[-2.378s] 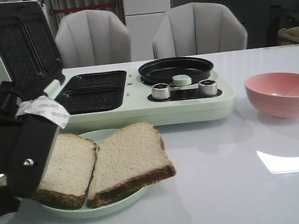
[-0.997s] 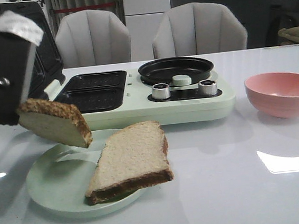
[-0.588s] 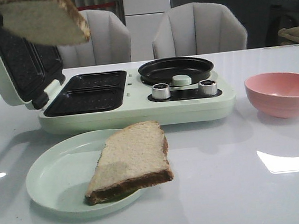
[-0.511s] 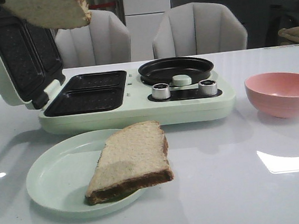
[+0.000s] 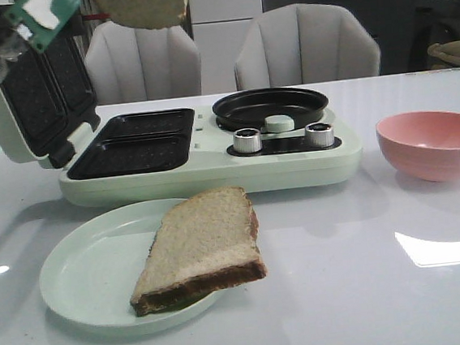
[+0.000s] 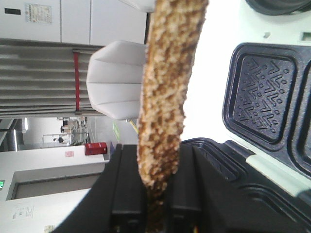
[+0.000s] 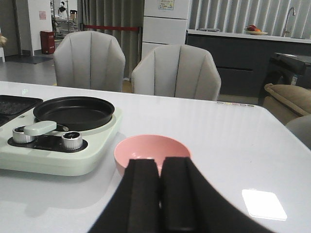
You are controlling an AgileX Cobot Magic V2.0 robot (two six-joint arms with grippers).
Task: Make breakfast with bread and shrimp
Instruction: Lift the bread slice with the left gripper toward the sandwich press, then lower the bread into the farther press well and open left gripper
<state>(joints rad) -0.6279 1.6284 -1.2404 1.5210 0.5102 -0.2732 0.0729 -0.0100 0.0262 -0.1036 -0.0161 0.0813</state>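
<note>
- I found the white table [image 5: 365,306] carrying everything in the front view, with two grey chairs [image 5: 306,44] behind its far edge.
- The pale green breakfast maker [image 5: 213,170] stood across the middle of the table. Its lid [image 5: 30,86] was raised at the robot's left, the two dark grill wells [image 5: 137,141] lay uncovered, and a round black pan [image 5: 270,106] sat on its right half.
- Two metal dials [image 5: 247,141] and a pale green knob [image 5: 279,123] sat in front of the pan.
- A pale green plate [image 5: 85,276] lay on the table just in front of the appliance.
- One bread slice [image 5: 200,245] rested on the right part of that plate, its near crust overhanging the rim.
- The other bread slice [image 6: 167,92] was held in the air at the top of the front view, above and behind the grill wells. Only its lower part showed there.
- The left gripper [image 6: 155,201] was closed on this raised slice, the crust edge pinched between its dark fingers [image 6: 127,194].
- A pink bowl [image 5: 435,143] stood at the robot's right, apart from the appliance. I could not see its contents, so no shrimp could be confirmed.
- The right gripper [image 7: 159,194] hung just before the pink bowl with its fingers pressed together, holding nothing.
</note>
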